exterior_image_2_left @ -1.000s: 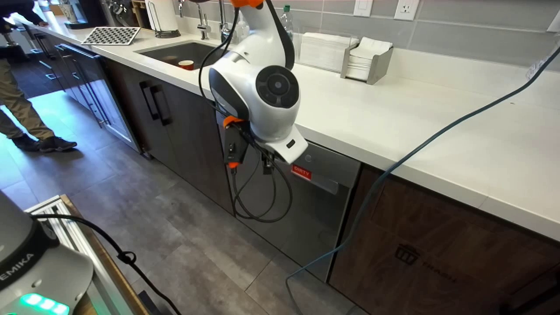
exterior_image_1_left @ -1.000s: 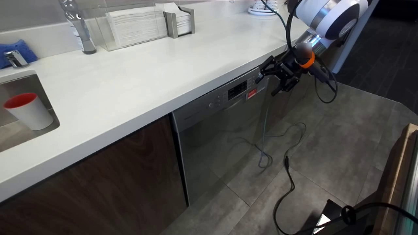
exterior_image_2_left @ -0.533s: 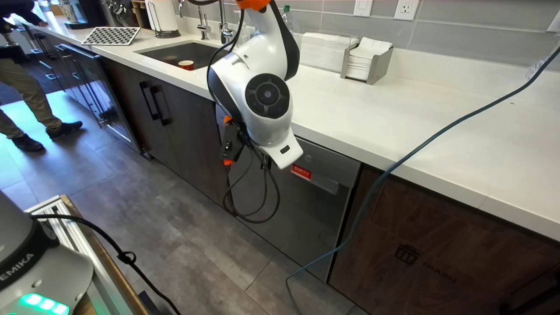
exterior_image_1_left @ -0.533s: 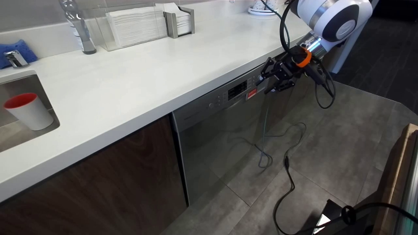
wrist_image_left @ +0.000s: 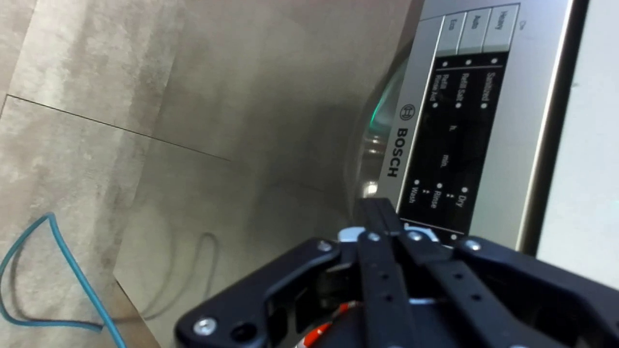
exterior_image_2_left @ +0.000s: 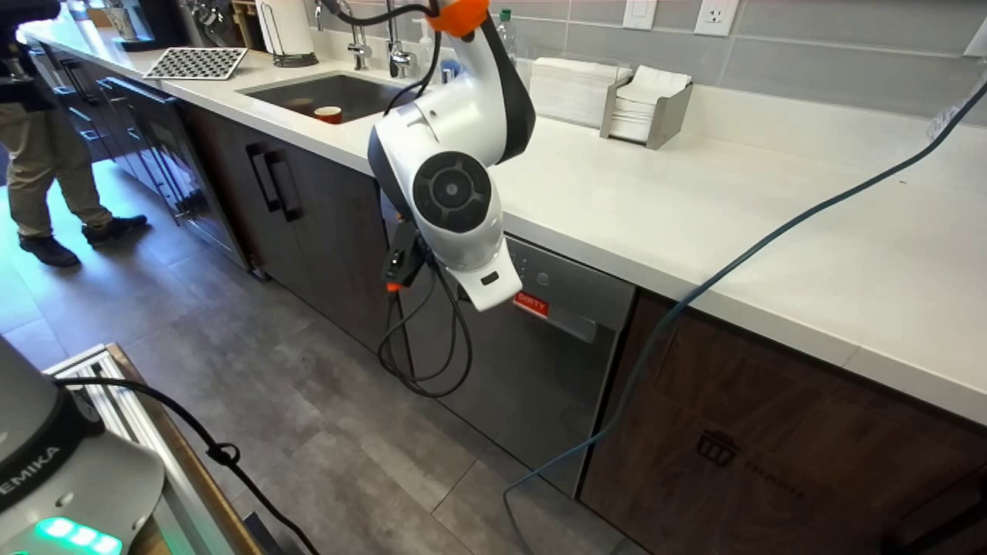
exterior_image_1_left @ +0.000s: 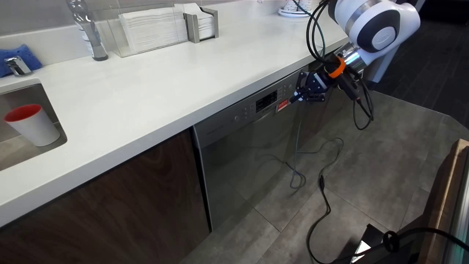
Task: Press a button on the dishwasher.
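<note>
The dishwasher (exterior_image_1_left: 249, 161) has a grey metal front under the counter, in both exterior views. My gripper (wrist_image_left: 379, 208) has its black fingers pressed together with nothing between them. In the wrist view the fingertips overlap the lower edge of the dark display (wrist_image_left: 445, 140); whether they touch the panel I cannot tell. Flat buttons (wrist_image_left: 475, 31) marked Heavy, Auto and Eco lie past the display's far end, away from the fingertips. In an exterior view the gripper (exterior_image_1_left: 293, 99) stands before the control strip, beside the red DIRTY label (exterior_image_1_left: 282, 105). My arm hides the gripper in an exterior view.
The white countertop (exterior_image_1_left: 176, 91) overhangs just above the control strip. A napkin holder (exterior_image_1_left: 203, 25) stands at the back, and a cup (exterior_image_1_left: 33, 124) sits in the sink. Cables (exterior_image_2_left: 455, 347) hang from my wrist. A teal cable (exterior_image_2_left: 694, 293) crosses in front. A person (exterior_image_2_left: 54, 169) stands far left.
My gripper's fingers have gone from spread apart to shut. The arm has shifted leftward and a little down in the exterior views, bringing the fingertips closer to the DIRTY label. The person has moved.
</note>
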You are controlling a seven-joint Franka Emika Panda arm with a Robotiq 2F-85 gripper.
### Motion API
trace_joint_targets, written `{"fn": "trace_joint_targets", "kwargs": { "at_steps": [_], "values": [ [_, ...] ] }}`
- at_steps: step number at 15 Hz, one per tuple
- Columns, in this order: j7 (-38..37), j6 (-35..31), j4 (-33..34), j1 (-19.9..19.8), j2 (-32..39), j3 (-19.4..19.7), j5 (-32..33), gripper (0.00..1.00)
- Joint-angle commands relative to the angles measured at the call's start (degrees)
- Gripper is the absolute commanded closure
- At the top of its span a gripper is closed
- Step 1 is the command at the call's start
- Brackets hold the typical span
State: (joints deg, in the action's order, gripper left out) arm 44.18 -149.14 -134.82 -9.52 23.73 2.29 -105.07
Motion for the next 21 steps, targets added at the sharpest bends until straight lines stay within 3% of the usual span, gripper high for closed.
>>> {"fn": "trace_joint_targets", "kwargs": {
  "at_steps": [1, 2, 3, 8, 21],
  "values": [
    [2.7, 0.6, 1.1, -0.3, 1.1, 0.0, -6.2, 1.0],
    [3.0, 0.9, 1.3, -0.4, 1.2, 0.0, -7.4, 1.0],
    [2.5, 1.8, 1.2, 2.9, 1.2, 3.4, -8.7, 1.0],
    [2.1, 4.2, 1.9, 4.9, 2.2, 6.1, -11.9, 1.0],
    [0.5, 6.3, 5.4, 6.3, 6.0, 7.8, -14.2, 1.0]
  ]
}}
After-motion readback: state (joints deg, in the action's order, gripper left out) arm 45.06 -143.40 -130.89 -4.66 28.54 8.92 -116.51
